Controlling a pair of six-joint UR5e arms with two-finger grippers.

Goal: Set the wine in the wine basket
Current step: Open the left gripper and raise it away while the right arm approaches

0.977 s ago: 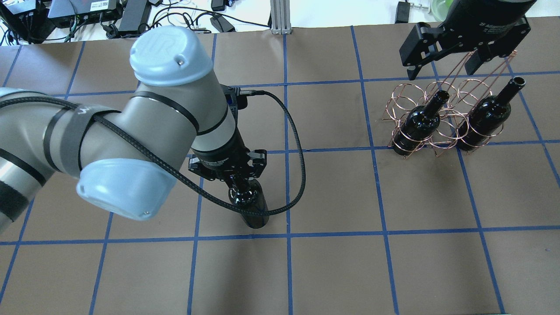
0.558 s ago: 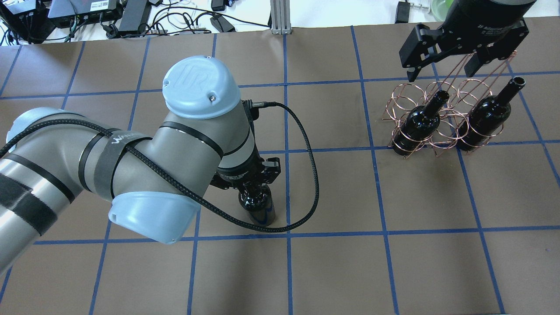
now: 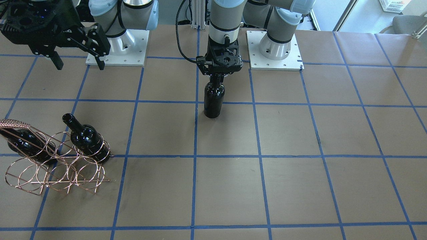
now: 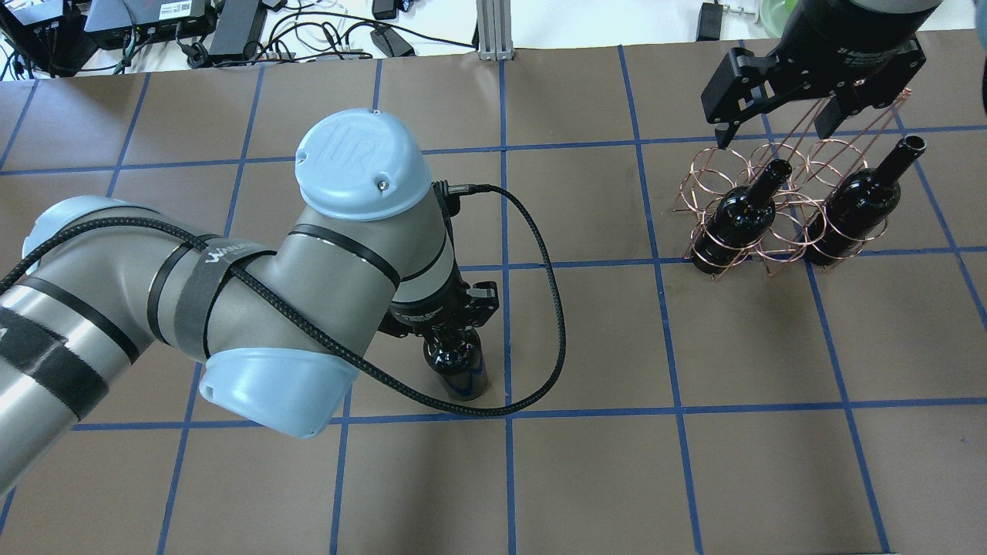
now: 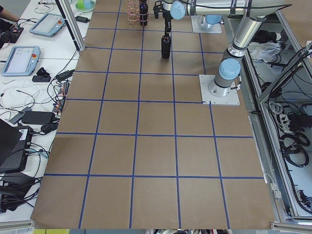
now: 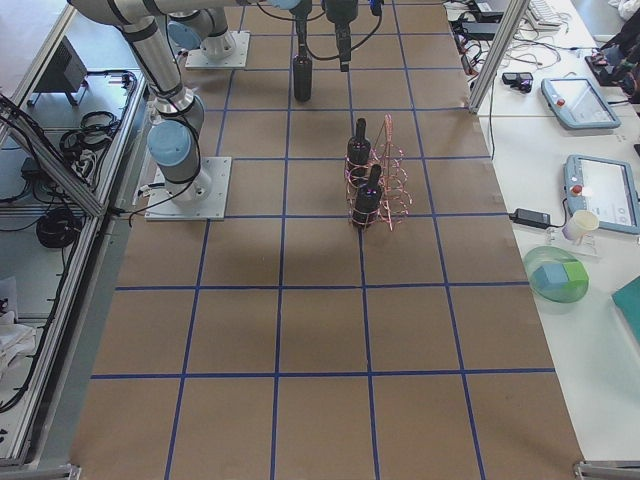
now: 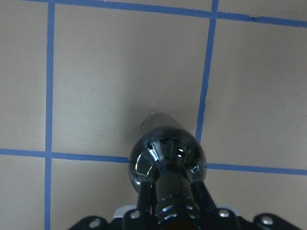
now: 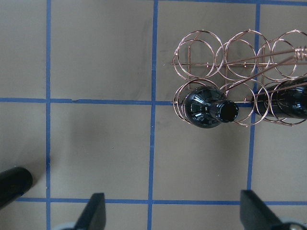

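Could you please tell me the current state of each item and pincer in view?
wine basket: standing on the table, partly filled.
held wine bottle: upright, gripped at the neck.
left pincer: shut on the held wine bottle.
right pincer: open, empty, raised near the wine basket.
stowed bottle nearer the centre: upright in a loop.
stowed bottle at the far end: upright in a loop.
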